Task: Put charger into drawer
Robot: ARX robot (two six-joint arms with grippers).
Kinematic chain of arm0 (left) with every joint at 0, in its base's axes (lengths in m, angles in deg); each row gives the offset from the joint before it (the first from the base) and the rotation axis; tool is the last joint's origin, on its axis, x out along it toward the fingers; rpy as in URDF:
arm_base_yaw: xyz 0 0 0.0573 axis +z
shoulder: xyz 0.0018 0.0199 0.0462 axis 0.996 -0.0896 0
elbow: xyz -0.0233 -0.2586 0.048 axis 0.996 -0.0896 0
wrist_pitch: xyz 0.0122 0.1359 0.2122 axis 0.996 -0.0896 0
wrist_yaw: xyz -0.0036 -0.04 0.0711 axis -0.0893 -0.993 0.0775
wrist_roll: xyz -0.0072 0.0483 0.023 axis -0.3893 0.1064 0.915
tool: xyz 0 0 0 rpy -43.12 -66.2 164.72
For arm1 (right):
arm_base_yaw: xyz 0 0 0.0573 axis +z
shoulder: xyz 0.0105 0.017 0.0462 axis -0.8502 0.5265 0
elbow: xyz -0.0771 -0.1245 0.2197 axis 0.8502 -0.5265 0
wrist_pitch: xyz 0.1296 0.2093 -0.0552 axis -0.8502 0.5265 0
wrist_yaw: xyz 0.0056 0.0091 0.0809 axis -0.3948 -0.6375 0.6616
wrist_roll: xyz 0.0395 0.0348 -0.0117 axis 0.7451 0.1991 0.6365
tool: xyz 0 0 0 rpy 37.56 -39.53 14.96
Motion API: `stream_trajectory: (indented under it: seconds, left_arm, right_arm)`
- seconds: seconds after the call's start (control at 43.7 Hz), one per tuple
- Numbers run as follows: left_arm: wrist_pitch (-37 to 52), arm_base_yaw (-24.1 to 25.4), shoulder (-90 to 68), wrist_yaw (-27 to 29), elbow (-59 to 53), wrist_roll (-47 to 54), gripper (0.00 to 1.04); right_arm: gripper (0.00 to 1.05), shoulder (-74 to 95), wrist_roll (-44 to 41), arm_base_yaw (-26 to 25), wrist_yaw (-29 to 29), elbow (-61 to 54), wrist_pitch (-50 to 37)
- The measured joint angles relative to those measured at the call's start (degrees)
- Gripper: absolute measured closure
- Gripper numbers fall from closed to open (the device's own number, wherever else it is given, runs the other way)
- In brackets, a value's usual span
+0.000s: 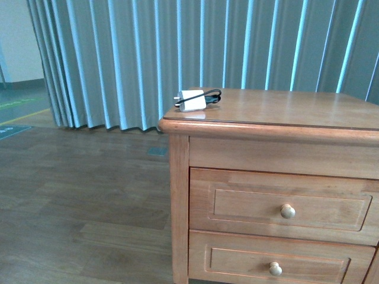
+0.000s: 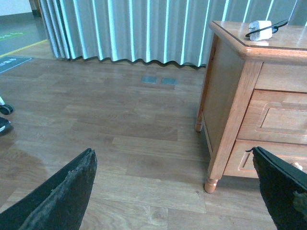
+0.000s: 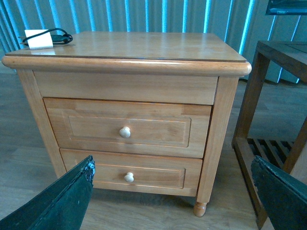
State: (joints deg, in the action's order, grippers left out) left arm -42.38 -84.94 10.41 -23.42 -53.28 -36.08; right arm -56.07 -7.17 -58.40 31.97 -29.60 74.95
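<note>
The white charger [image 1: 192,100] with its black cable lies on the near left corner of the wooden nightstand's top [image 1: 296,109]; it also shows as the charger [image 2: 260,28] and the charger [image 3: 39,39] in the wrist views. The drawer [image 1: 249,204] is the upper, deeper one, shut, with a round pale knob [image 1: 288,211]; the drawer [image 3: 158,129] faces my right gripper. My left gripper [image 2: 172,158] hangs open over the floor, left of the nightstand. My right gripper [image 3: 171,160] is open in front of the nightstand, low down. Neither arm appears in the front view.
A shallower drawer [image 3: 144,172] sits shut below the upper one. A dark wooden side table [image 3: 276,52] stands close on the nightstand's right. Blue-grey curtains [image 1: 118,59] hang behind. Wooden floor [image 2: 120,124] stretches left, with two metal plates [image 2: 158,80] set in it.
</note>
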Motion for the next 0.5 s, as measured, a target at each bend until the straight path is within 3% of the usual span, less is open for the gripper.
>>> stream_trajectory:
  seconds: [0.503]
  left_arm:
    - [0.0, 0.0, 0.0, 0.0, 0.0, 0.0, 0.06]
  right_arm:
    - [0.08, 0.0, -0.02, 0.0, 0.0, 0.0, 0.0]
